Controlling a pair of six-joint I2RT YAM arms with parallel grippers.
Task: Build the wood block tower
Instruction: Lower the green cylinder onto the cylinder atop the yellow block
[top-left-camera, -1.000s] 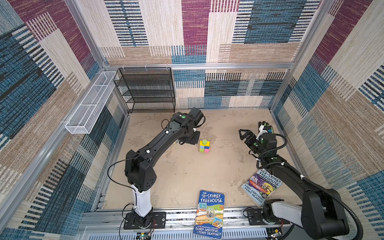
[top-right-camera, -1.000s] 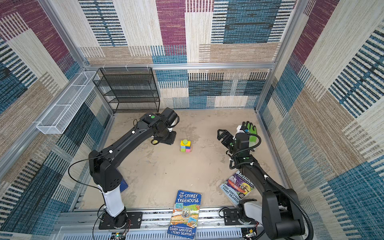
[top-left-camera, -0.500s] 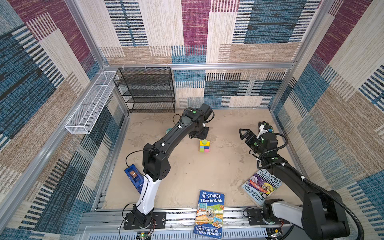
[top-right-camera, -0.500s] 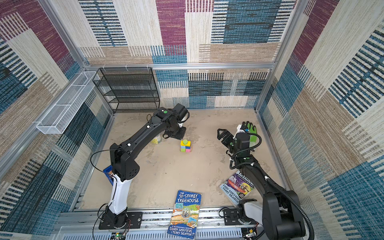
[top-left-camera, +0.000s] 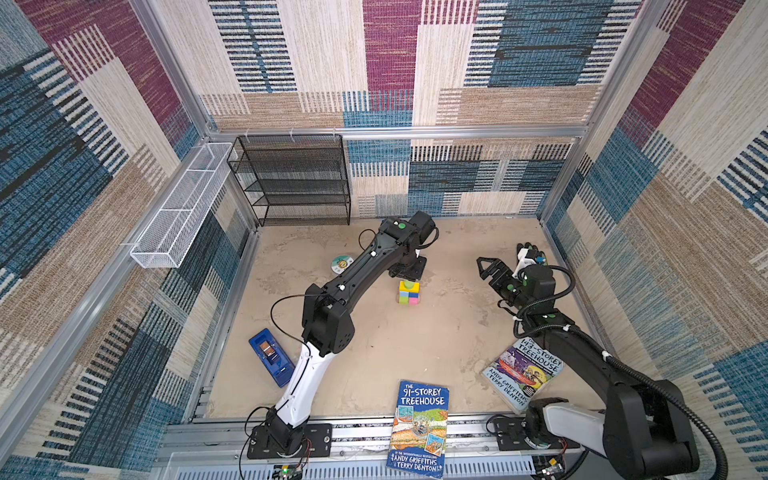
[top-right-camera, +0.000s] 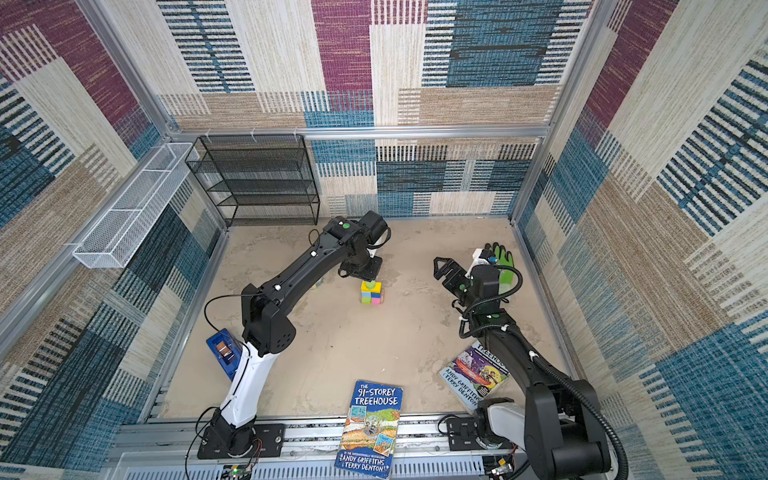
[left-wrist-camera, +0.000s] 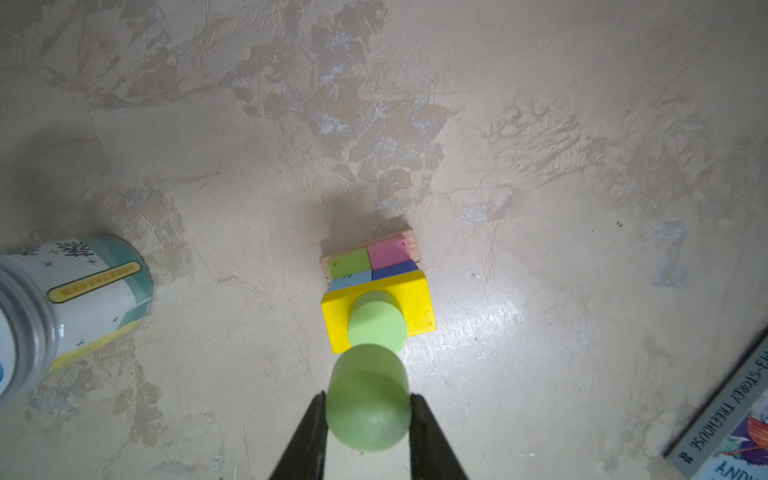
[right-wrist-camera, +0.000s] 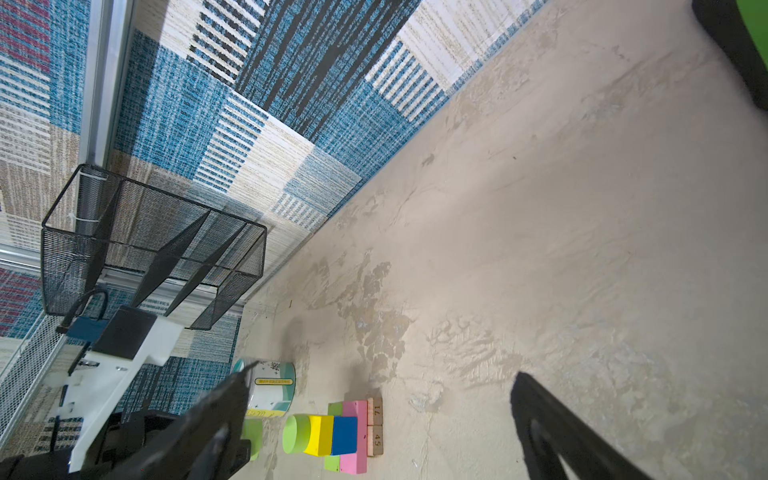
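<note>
The tower (top-left-camera: 408, 292) (top-right-camera: 371, 292) stands mid-floor: tan bars at the base, lime and pink oblongs, blue cubes, a yellow oblong (left-wrist-camera: 417, 305) and a lime cylinder (left-wrist-camera: 376, 326) on top. My left gripper (left-wrist-camera: 368, 399) is shut on a second lime round piece (left-wrist-camera: 368, 409). In the right wrist view this piece (right-wrist-camera: 253, 438) hangs a little above the tower's top cylinder (right-wrist-camera: 296, 434), apart from it. In both top views the left wrist (top-left-camera: 405, 270) hides the held piece. My right gripper (top-left-camera: 484, 270) (right-wrist-camera: 384, 370) stands open and empty, well right of the tower.
A round tin (top-left-camera: 341, 263) (left-wrist-camera: 62, 307) stands left of the tower. A blue case (top-left-camera: 271, 358) lies front left, and two books (top-left-camera: 419, 428) (top-left-camera: 524, 372) lie at the front. A black mesh rack (top-left-camera: 297, 180) stands at the back and a green glove (top-right-camera: 505, 259) lies behind the right wrist.
The left arm has swung right from beside the tin, bringing the lime piece over to the tower. The right arm has not moved.
</note>
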